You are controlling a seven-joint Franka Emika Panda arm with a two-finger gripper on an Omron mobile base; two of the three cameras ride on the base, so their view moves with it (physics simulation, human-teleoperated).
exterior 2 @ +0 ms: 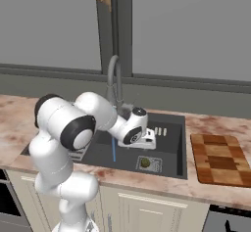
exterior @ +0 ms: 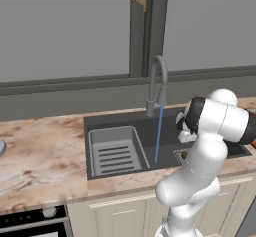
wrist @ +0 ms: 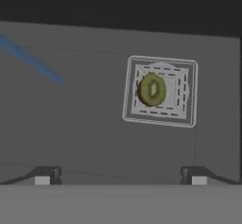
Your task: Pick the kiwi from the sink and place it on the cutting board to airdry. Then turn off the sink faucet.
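Note:
The kiwi [wrist: 152, 89] lies on the square drain grate [wrist: 159, 118] at the bottom of the dark sink [exterior 2: 171, 145], near its front wall. It shows too as a small olive ball, the kiwi [exterior 2: 145, 162] [exterior: 184, 155]. My gripper [wrist: 120, 178] [exterior 2: 145, 146] hangs over the basin above and a little behind the fruit, open, with nothing between its fingers. The faucet [exterior: 157, 78] [exterior 2: 113, 79] stands at the back rim, and a thin blue water stream [exterior: 159, 133] falls from its spout. The checkered cutting board [exterior 2: 219, 158] rests on the counter right of the sink.
A light grey ribbed tray [exterior: 115, 151] fills the left part of the sink. The pinkish marbled countertop [exterior: 40, 156] runs to both sides, with a stove [exterior: 30, 223] below at the left. A window and grey wall stand behind the faucet.

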